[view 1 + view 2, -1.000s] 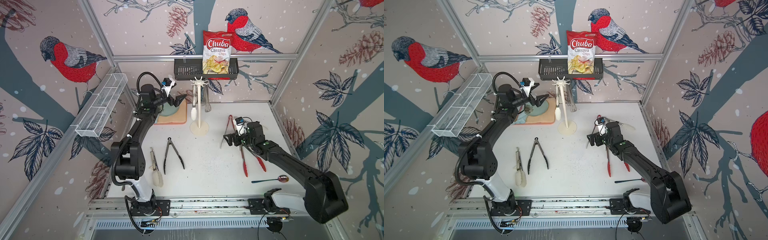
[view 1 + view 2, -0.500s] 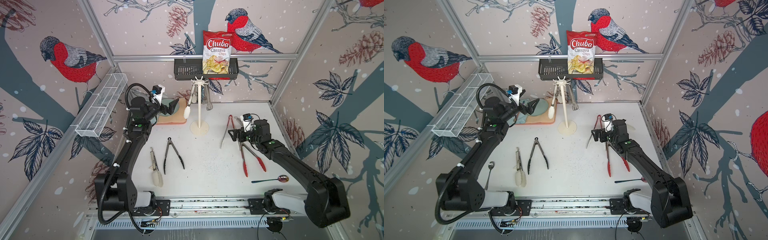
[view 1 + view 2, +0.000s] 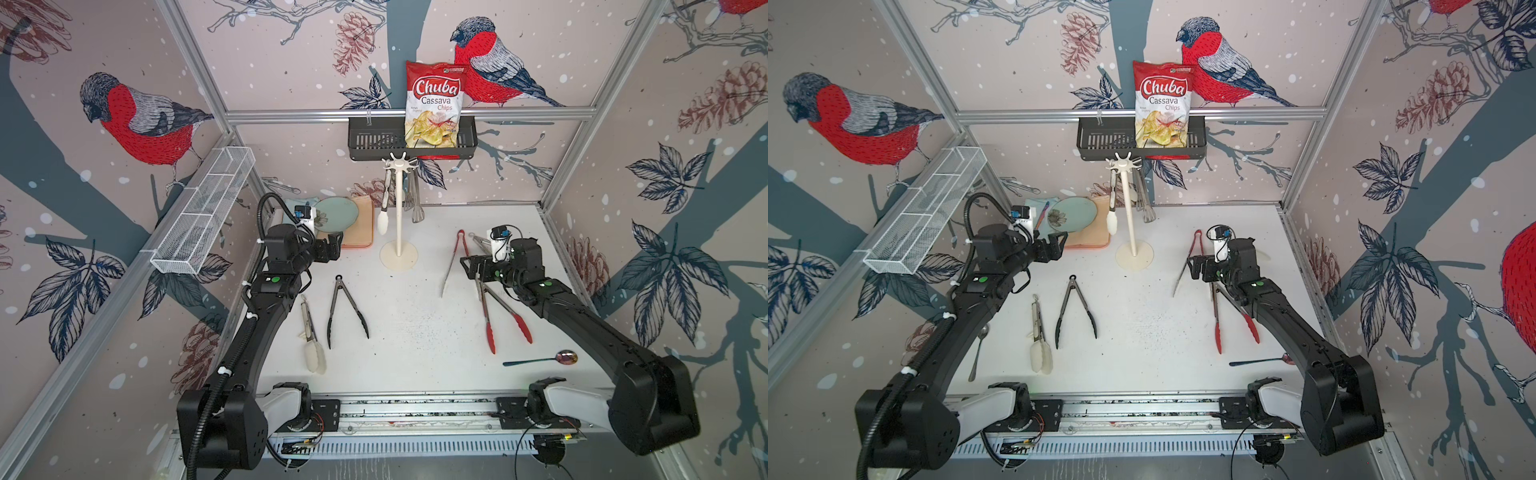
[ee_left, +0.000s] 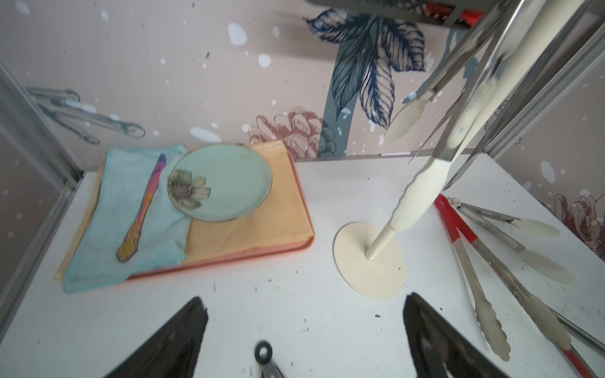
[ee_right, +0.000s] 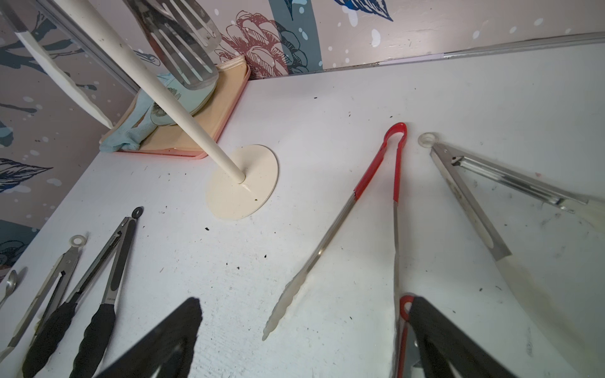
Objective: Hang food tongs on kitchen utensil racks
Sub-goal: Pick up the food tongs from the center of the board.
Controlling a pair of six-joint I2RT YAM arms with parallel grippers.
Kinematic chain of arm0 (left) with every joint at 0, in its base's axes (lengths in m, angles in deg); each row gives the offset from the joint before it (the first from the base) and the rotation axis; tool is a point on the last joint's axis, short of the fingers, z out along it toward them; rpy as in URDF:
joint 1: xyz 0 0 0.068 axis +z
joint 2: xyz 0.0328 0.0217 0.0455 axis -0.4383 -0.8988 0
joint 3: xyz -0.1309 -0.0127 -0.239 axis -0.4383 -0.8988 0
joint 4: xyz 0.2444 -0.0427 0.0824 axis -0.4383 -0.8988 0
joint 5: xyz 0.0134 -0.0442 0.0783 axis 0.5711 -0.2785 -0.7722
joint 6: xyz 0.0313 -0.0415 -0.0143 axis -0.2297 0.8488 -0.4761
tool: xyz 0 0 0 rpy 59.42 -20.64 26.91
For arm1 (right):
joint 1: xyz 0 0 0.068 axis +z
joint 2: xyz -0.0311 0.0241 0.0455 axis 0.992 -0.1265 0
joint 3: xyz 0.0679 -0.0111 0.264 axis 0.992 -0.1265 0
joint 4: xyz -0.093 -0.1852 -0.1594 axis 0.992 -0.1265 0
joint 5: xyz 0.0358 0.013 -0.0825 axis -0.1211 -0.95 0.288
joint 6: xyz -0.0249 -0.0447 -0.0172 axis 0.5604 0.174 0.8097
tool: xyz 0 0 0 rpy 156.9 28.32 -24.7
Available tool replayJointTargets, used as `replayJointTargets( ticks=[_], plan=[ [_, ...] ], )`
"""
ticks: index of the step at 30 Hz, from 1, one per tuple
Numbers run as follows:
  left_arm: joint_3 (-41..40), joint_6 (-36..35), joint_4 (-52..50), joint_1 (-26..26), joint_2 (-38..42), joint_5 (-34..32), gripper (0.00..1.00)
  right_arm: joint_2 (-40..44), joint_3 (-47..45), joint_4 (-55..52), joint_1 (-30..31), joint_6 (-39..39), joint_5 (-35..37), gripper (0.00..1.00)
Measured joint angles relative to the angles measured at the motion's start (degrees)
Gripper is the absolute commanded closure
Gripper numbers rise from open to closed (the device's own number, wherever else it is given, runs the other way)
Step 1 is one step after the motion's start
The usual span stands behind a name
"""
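The kitchen utensil rack point(image 3: 399, 216) stands at the back centre, a cream pole on a disc base point(image 4: 370, 258). White-tipped food tongs point(image 3: 384, 208) and bare steel tongs point(image 3: 415, 199) hang from its star head. On the table lie black-tipped tongs point(image 3: 345, 307), shut white-tipped tongs point(image 3: 311, 332), red-handled tongs point(image 5: 376, 183) and red-tipped tongs point(image 3: 498, 316). My left gripper point(image 3: 334, 245) hovers open and empty, left of the rack, above the black tongs' ring point(image 4: 263, 351). My right gripper point(image 3: 471, 268) is open and empty over the red-tipped tongs' ring end point(image 5: 406, 304).
A pink tray point(image 4: 294, 252) with a plate, cloth and small utensil sits at the back left. A black basket point(image 3: 374, 143) holding a chips bag hangs behind the rack. A wire-mesh shelf point(image 3: 203, 216) lines the left wall. A spoon point(image 3: 540, 359) lies front right.
My left gripper has drawn back from the rack, leftward and lower, leaving the white-tipped tongs hanging there. The right gripper shifted slightly toward the back.
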Motion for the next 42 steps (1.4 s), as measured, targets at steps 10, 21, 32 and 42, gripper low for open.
replayJointTargets(
  ticks=[10, 21, 32, 42],
  plan=[
    [-9.62, 7.65, -8.24, -0.22, 1.51, -4.04, 0.25, 0.79, -1.31, -0.81, 0.0, 0.04, -0.02, 0.0],
    [-12.04, 12.17, -9.73, -2.05, -5.33, -7.17, 0.32, 0.87, -1.57, -0.74, 0.0, 0.31, -0.52, 0.0],
    [-11.28, 11.82, -10.1, -5.22, -14.93, -10.56, 0.46, 1.92, -3.19, -0.74, -0.15, 0.44, -1.07, 0.0],
    [-10.49, 9.75, -10.27, -5.25, -19.15, -12.13, 0.61, 2.8, -3.76, -0.74, -0.26, 0.46, -1.29, 0.0]
  ],
)
